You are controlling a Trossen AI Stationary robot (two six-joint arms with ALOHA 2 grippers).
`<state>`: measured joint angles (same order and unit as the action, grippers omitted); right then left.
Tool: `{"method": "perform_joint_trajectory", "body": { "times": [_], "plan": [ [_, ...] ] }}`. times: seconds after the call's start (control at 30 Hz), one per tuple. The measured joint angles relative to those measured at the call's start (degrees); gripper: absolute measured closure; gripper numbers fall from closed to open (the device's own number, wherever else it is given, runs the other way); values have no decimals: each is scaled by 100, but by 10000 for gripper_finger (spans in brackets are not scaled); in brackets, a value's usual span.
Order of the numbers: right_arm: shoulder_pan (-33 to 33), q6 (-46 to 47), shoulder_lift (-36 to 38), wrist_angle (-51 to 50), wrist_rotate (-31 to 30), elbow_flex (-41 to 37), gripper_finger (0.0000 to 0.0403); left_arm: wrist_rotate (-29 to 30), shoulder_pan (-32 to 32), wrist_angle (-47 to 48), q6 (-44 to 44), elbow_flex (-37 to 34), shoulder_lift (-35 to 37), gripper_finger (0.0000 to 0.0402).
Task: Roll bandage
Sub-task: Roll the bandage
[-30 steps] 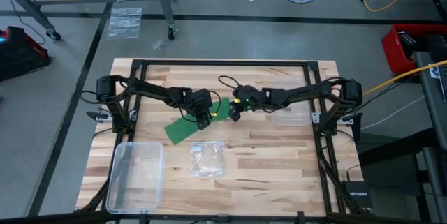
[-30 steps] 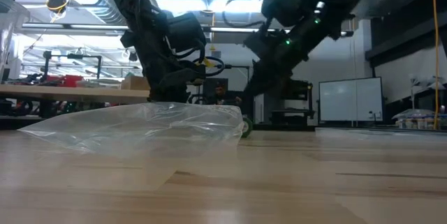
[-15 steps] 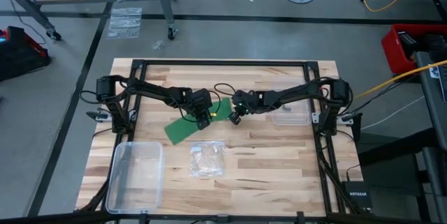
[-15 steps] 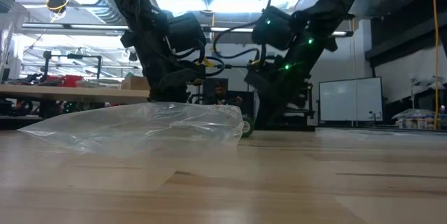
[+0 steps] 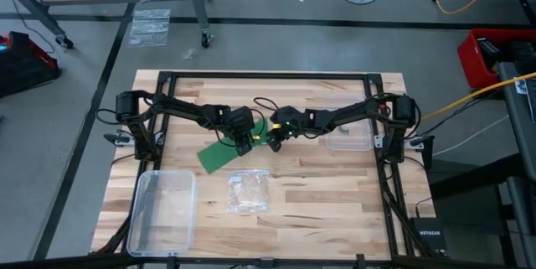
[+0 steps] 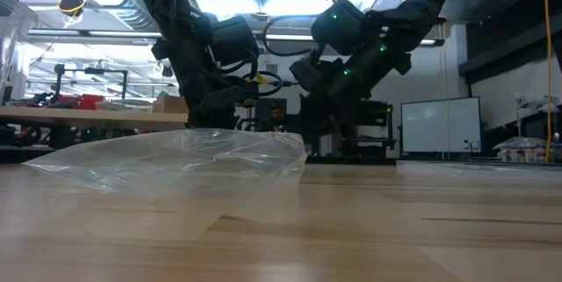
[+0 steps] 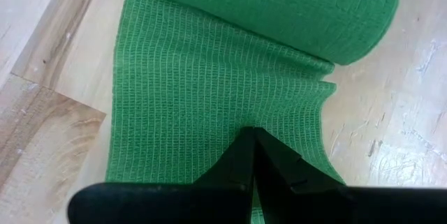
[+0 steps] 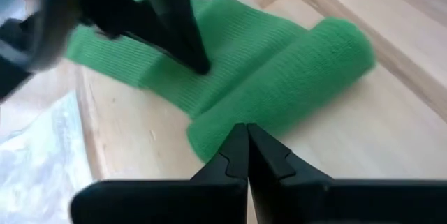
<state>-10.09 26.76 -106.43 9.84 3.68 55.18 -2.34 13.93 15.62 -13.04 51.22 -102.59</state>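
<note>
Table [image 5: 335,185]: bandage [image 5: 224,152] under end effectors.

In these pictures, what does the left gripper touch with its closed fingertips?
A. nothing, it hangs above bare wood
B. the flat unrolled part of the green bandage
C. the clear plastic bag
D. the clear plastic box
B: in the left wrist view the left gripper, fingers together, presses on the flat strip of the bandage, just short of its rolled end.
</note>
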Motion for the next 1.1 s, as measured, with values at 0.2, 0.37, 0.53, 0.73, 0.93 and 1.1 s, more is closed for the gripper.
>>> {"method": "perform_joint_trajectory", "body": {
  "times": [0.2, 0.37, 0.53, 0.73, 0.93, 1.1],
  "plan": [
    [-5, -5, 0, -251, -67, -2, 402, -1, 0, 1, 7, 0, 0, 400],
    [-4, -17, 7, -849, -414, -2, 402, 3, 0, 101, 15, 9, 0, 400],
    [-7, -35, 7, -1208, -665, -4, 402, 16, 0, 338, 15, 15, 9, 400],
    [-5, -48, 7, -1244, -865, -4, 402, 15, 0, 371, 16, 15, 11, 400],
    [-4, -23, 7, -901, -828, -4, 402, 12, 0, 374, -210, 15, 11, 400],
    [-4, 9, 7, -519, -498, -4, 402, 12, 0, 376, -321, 15, 11, 400]
  ]
}}
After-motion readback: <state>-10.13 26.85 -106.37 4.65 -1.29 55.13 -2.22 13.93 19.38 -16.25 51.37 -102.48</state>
